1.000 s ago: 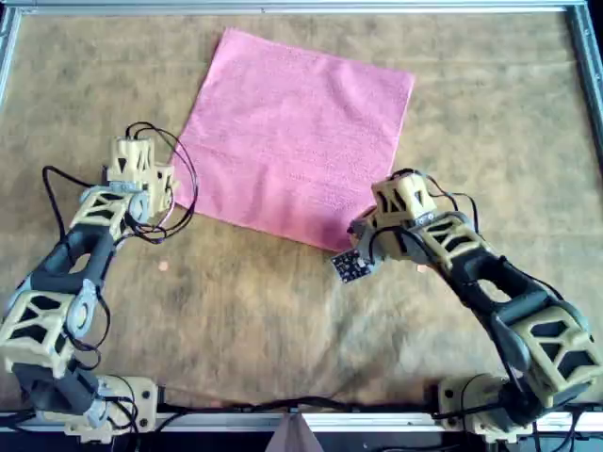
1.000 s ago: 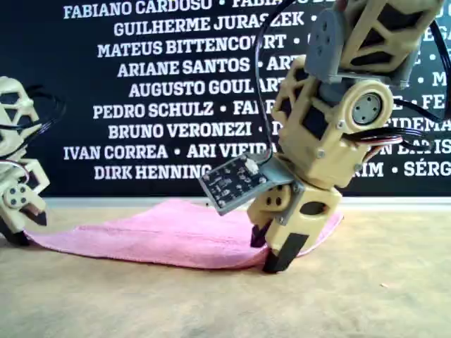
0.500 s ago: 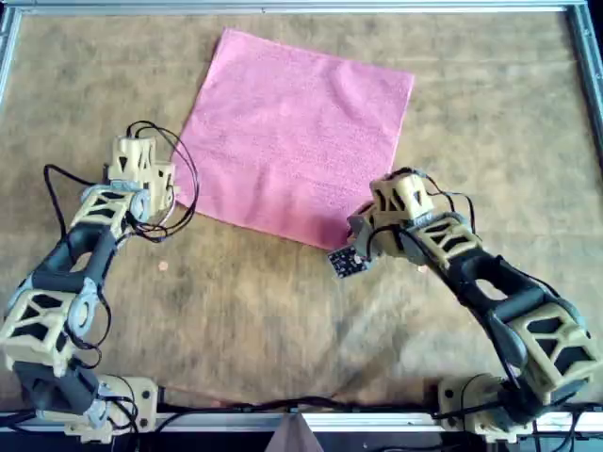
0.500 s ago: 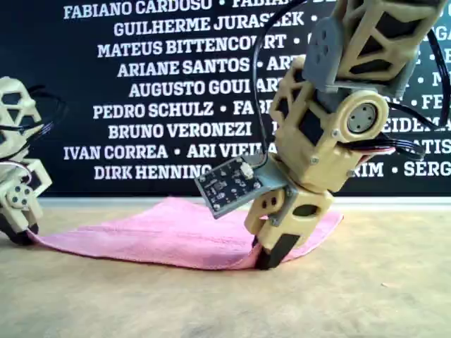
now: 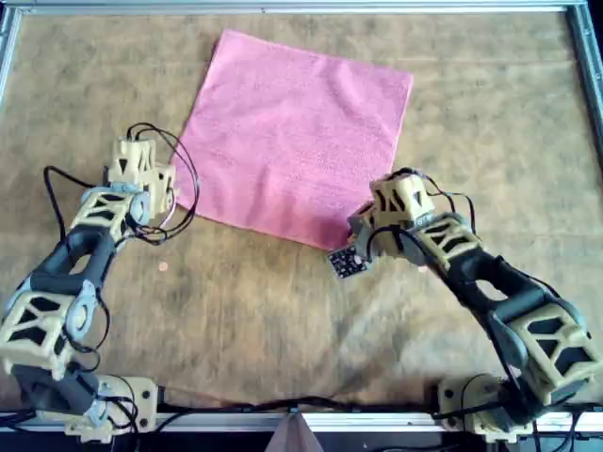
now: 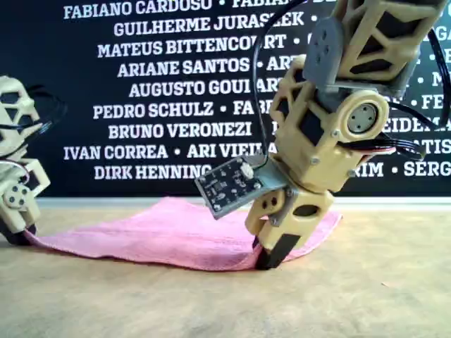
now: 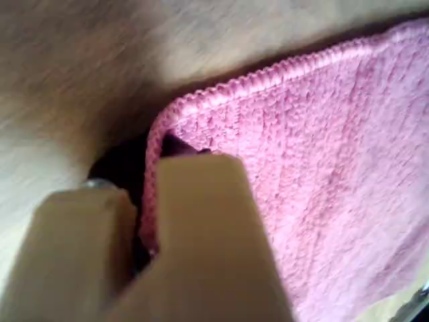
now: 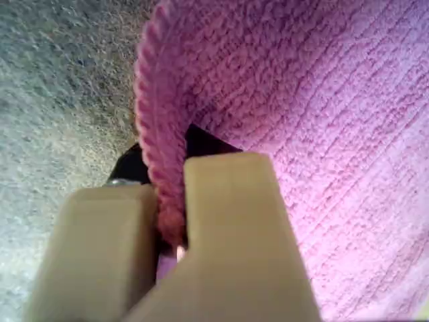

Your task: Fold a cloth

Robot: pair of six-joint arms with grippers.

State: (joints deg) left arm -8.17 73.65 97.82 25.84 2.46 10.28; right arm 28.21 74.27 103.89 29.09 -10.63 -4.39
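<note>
The pink cloth (image 5: 301,141) lies flat on the brown table, one corner toward the arms; it also shows in the exterior view (image 6: 176,236). My first gripper (image 7: 144,201) is shut on a hemmed corner of the cloth (image 7: 322,168). My second gripper (image 8: 171,215) is shut on a bunched corner of the cloth (image 8: 281,87). In the overhead view one arm's gripper (image 5: 168,200) sits at the cloth's left corner and the other arm's gripper (image 5: 358,235) at its near corner. The wrist views do not show which arm is which.
A metal rail (image 5: 283,8) frames the brown table (image 5: 254,330). A small circuit board (image 5: 347,264) sticks out beside the gripper at the near corner. A black banner with white names (image 6: 162,91) stands behind the table.
The gripper at the cloth's near corner came down and its jaws closed on the corner. The cloth's near edge pulled in slightly. The other arm barely moved.
</note>
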